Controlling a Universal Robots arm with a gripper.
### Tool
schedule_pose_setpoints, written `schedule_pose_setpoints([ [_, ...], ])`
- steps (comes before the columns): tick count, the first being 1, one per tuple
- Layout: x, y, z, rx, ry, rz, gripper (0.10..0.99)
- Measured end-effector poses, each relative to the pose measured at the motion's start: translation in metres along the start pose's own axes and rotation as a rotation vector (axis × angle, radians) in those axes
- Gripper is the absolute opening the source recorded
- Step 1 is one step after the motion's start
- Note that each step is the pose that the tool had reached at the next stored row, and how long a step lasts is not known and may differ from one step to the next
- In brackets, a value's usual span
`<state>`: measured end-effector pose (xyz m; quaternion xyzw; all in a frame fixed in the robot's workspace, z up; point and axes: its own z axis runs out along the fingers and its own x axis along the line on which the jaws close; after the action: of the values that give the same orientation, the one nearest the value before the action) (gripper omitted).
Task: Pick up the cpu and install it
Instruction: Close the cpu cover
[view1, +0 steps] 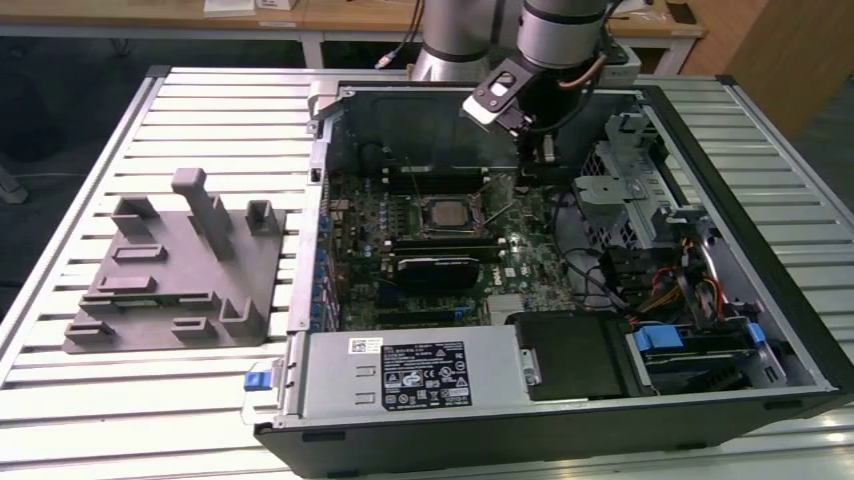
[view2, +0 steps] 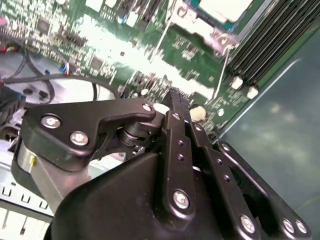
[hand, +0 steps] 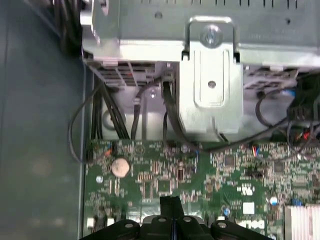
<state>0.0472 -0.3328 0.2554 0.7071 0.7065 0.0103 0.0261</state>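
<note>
The cpu (view1: 445, 213) is a small square chip with a pale silver top, lying in the black-framed socket (view1: 416, 203) on the green motherboard (view1: 507, 262) inside the open computer case. In the second wrist view the cpu (view2: 223, 7) sits at the picture's edge, with thin metal socket levers (view2: 223, 64) standing up beside it. My gripper (view1: 545, 160) hangs inside the case, beyond the socket toward the exterior view's right. Its black fingers (hand: 170, 203) are pressed together with nothing between them, just above the board. In the second wrist view the gripper (view2: 177, 98) points at the board beside the socket.
A grey fixture (view1: 171, 272) with upright blocks stands on the slatted table at the exterior view's left. Inside the case are a metal drive cage (view1: 638, 190), black cables (hand: 169, 112), a power supply (view1: 400, 375) at the front and a coin cell (hand: 120, 167).
</note>
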Motion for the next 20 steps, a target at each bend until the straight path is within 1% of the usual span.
schedule_pose_setpoints([
  [1,0.0001,0.0024,0.0002,0.000,0.0002,0.000,0.106],
  [3,0.0001,0.0041,0.0016,0.000,0.0001,0.000,0.106],
  [13,0.0001,0.0046,0.0181,0.001,0.0001,0.000,0.106],
  [20,0.0001,0.0048,0.0187,0.001,0.0000,0.000,0.106],
])
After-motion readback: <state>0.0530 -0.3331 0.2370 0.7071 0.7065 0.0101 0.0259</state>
